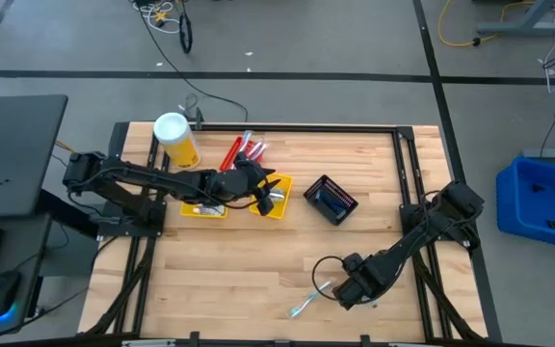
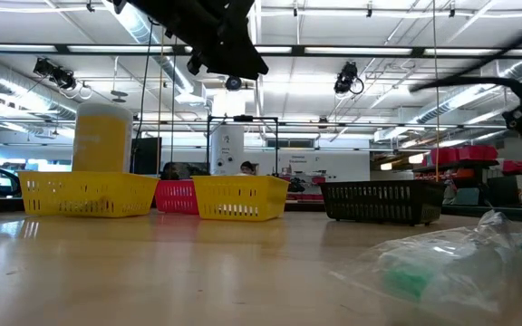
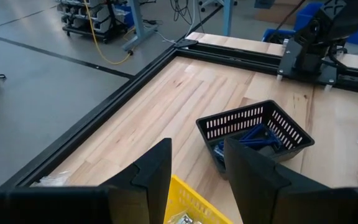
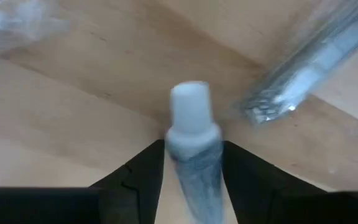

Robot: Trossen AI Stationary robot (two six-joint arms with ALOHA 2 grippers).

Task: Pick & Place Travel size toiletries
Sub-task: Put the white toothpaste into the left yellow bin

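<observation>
The right gripper (image 1: 347,289) is low over the near part of the wooden table (image 1: 258,260), and its two dark fingers (image 4: 143,171) are partly open around a small white toothpaste tube (image 4: 193,143), which stands out between them with its cap pointing away from the wrist. Just beside this gripper, a toothbrush in a clear wrapper (image 1: 308,300) lies flat on the wood, with a green part visible at table height (image 2: 442,263). The left gripper (image 1: 270,193) is above the yellow bin (image 1: 279,204) in the middle of the far row, and its fingers (image 3: 154,171) are apart with nothing between them. A second yellow bin (image 1: 203,208) stands to the left of the first one, partly under the left arm, and some small white items lie inside it. The red bin (image 1: 244,151) is farther back, with some wrapped items in it. The black bin (image 1: 330,200) stands to the right of the middle yellow bin and apart from it, and it holds blue items (image 3: 253,137). The large yellow canister with a white lid (image 1: 175,140) stands upright at the far left corner of the table.
</observation>
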